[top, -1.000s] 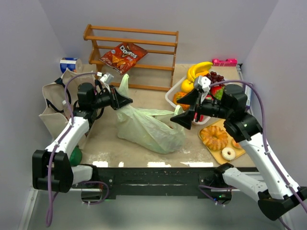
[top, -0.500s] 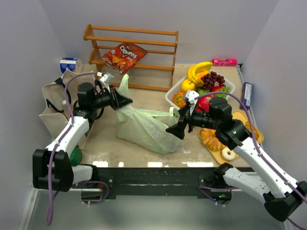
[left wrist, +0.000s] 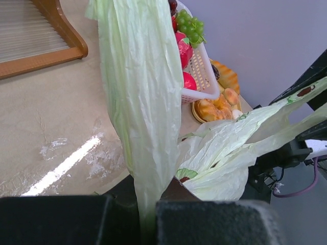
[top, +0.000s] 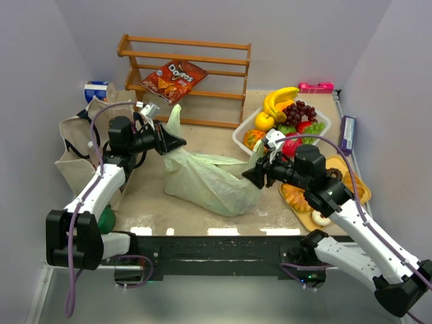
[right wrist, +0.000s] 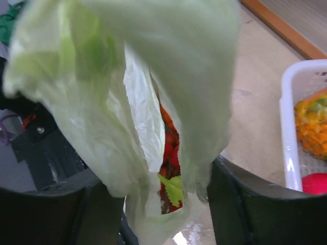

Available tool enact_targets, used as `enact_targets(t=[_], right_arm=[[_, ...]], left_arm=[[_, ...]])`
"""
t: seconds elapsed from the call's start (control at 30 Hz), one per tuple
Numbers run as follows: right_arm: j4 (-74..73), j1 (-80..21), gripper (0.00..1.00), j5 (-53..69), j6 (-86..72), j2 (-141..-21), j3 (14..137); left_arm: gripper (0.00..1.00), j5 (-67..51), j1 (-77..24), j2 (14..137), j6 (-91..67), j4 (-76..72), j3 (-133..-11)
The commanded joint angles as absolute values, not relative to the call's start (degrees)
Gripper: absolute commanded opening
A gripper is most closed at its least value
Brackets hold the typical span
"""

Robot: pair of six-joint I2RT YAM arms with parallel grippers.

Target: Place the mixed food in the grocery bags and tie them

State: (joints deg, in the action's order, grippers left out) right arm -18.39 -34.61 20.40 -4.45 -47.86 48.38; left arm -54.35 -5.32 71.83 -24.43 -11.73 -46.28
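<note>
Pale green plastic bag point(top: 206, 179), mid-frame on bench point(top: 209, 138), is being pinched by one handle in clenched left gripper point(top: 181, 142). Other side is being straddled by right gripper point(top: 249, 176), grip cannot be told; it should be clamped fully before handles are crossed.

In the right wrist view the pale green bag point(right wrist: 92, 102) fills the upper frame, blurred, and drapes across the right gripper point(right wrist: 156, 178); whether its jaws clamp it cannot be told. Red and orange contents point(right wrist: 171, 153) show only through a slit, unidentifiable. In the left wrist view, the bottom edge cuts off the left gripper point(left wrist: 145, 217).
</note>
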Motion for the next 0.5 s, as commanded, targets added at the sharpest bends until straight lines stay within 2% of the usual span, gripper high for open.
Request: enact_targets(t=[0.0, 0.07, 0.1, 0.13, 0.27, 0.47], right_arm=[[-15.4, -34.9, 0.37, 18.2, -4.7, -45.2, 48.0], [-14.3, -34.9, 0.18, 18.8, -4.7, -44.0, 47.9], [-13.8, -34.9, 0.05, 19.2, -4.6, -43.7, 47.6], [-13.3, -34.9, 0.0, 19.2, -4.5, -43.5, 47.7], [-12.3, -34.8, 0.0, 22.3, -3.6, -44.4, 49.3], [-15.9, -35.8, 0.0, 29.5, -1.1, -53.9, 55.7]], left_arm=[[0.0, -56.1, -4.8, 71.1, -24.3, -14.6, -46.2], [0.0, -57.2, -4.9, 70.8, -24.7, -15.9, -45.9], [0.0, -57.5, -5.3, 70.4, -25.3, -16.6, -45.7], [0.0, -57.7, -5.7, 70.4, -25.2, -17.0, -45.7], [0.0, -55.9, -13.2, 70.7, -18.9, -9.6, -48.9], [0.0, -54.8, -23.4, 75.2, -8.1, 6.9, -56.6]])
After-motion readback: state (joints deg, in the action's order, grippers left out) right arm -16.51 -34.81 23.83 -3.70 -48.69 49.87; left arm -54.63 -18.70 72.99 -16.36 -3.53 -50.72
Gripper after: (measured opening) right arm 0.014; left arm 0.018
